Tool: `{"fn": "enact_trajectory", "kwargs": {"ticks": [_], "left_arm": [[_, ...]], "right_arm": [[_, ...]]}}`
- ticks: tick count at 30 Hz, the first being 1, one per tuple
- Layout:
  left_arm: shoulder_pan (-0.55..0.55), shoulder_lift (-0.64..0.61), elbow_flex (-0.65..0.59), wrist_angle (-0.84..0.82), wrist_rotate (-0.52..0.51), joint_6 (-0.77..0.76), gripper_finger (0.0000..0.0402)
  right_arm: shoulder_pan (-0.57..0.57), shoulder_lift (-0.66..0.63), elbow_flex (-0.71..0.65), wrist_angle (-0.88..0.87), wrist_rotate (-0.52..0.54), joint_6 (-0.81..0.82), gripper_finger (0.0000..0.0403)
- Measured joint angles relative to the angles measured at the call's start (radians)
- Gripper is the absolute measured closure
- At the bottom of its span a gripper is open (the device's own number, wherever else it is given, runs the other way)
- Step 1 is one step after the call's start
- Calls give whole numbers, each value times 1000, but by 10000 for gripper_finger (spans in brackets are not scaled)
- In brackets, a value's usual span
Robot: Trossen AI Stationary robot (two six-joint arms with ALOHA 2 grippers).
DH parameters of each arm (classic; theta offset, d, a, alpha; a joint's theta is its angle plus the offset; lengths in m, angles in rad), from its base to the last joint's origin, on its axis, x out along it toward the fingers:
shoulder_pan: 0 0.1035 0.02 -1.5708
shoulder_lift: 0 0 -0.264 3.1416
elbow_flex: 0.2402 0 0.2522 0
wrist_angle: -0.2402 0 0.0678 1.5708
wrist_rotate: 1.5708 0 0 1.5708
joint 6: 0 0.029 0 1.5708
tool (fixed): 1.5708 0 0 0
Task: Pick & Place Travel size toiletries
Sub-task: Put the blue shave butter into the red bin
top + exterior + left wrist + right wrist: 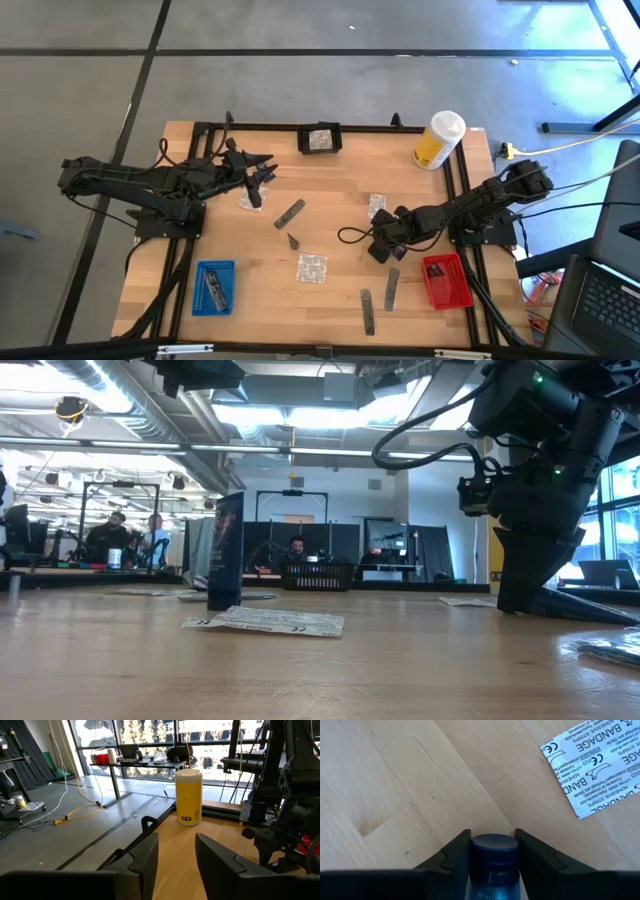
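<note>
Here the right hand [491, 851] pinches a dark tube [494, 857] low over the desk [330, 200], lengthwise between its fingers, the red tray [447, 281] just beside; left hand [262, 170] hovers spread, empty

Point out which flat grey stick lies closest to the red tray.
The grey stick just left of the red tray, below the right pincer. The other lower stick lies farther left; the third sits mid-table.
</note>
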Motion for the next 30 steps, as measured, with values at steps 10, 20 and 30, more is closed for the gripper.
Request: {"fn": "enact_trajectory", "kwargs": {"ticks": [10,20,30], "left_arm": [[0,0,0,0,0,0,279],[0,0,0,0,0,0,279],[0,0,0,0,0,0,279]], "right_arm": [[2,3,17,-27,-4,0,264],[30,8,83,-150,-23,20,265],[56,5,86,-142,0,66,262]]}}
